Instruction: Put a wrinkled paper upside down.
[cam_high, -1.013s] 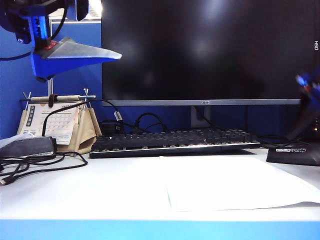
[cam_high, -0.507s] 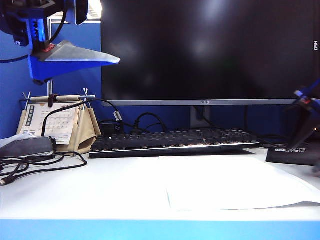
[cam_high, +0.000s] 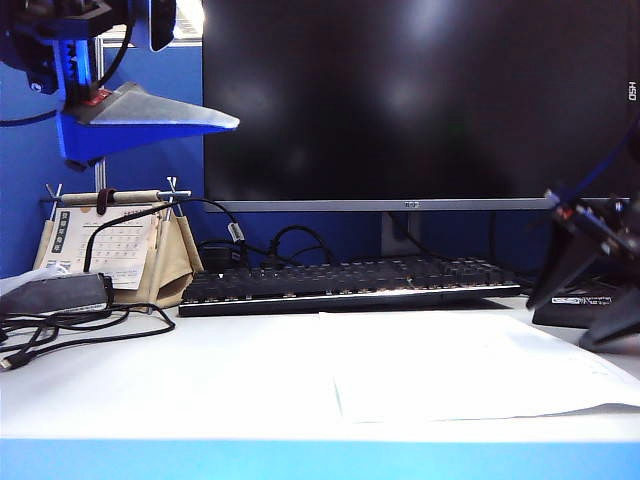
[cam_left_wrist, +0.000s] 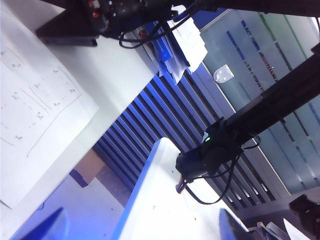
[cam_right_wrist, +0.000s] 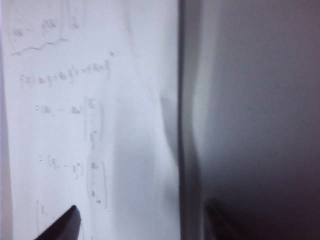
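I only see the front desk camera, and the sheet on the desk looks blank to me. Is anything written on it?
Observer: Yes. The right wrist camera shows faint formula-like marks on the upward face of the wrinkled paper.
Operator: And that dark hand on the right, is it holding the sheet?
Observer: No. The right hand is open, one finger over the sheet, the other over the bare desk beyond its edge.
Operator: And the blue one up top?
Observer: The left hand is open too, with nothing between its fingers.
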